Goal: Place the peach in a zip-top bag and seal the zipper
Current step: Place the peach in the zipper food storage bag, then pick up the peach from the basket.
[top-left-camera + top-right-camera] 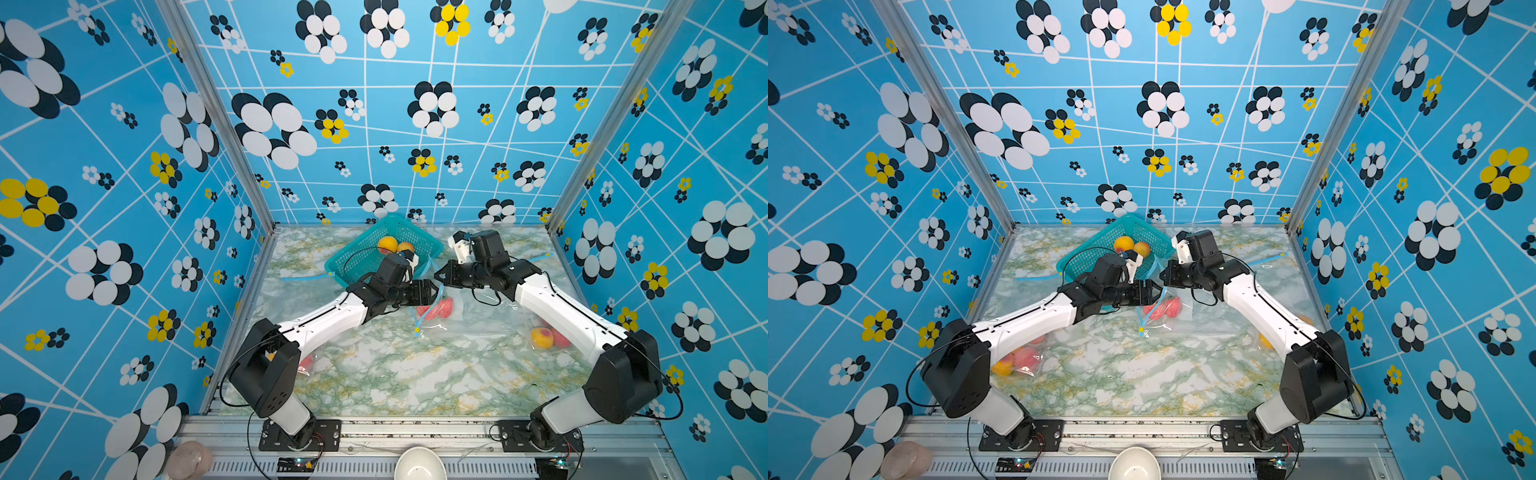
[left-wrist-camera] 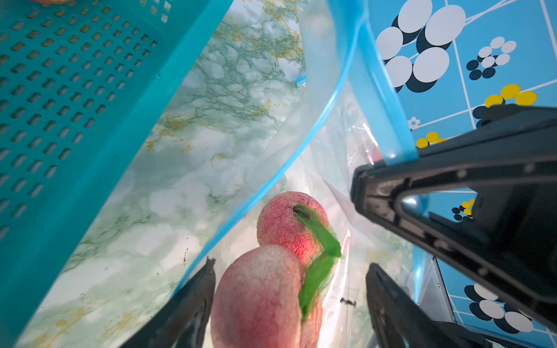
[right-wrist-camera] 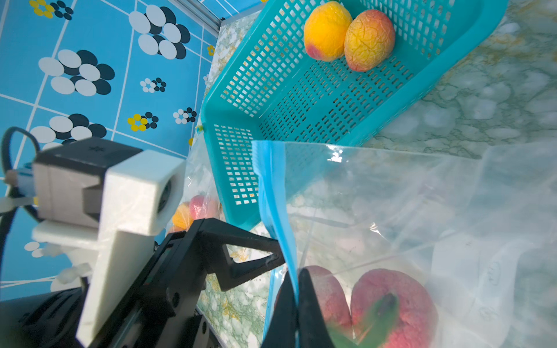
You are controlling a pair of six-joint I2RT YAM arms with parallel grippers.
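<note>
Both end effectors were in on this one. My left end effector (image 2: 291, 264) had its jaws standing apart inside the mouth of the zip-top bag (image 2: 337, 144). The near peach (image 2: 262, 298) sat loose between them, and a second peach (image 2: 283, 223) with a green leaf on it lay just ahead. One finger (image 2: 196, 307) looked like it was brushing the fruit and its partner was clear, so I'd call that released, not held. My right end effector (image 3: 297, 277) was clamped tight on the blue zipper strip (image 3: 271, 195), lifting that lip so the mouth gaped toward the left one.

So fruit-in-bag looked done to me, zipper not yet. The step in hand, as I read it, was getting the left end effector back out cleanly. The way to do that well, I figured, was to back out straight along the line it pointed, with no sideways swing. The teal basket (image 3: 229, 144) sat right beside it and the bag's film draped close around both jaws. The jaws needed to be wide enough to clear the peach but not so wide they hooked the film. The right side needed to hold the strip firm without tugging, or the peaches could roll toward the mouth. A small yellow bit (image 1: 417, 330) hung at the strip's end, a little way from the left end effector toward my base. Slider maybe, I couldn't tell.
</note>
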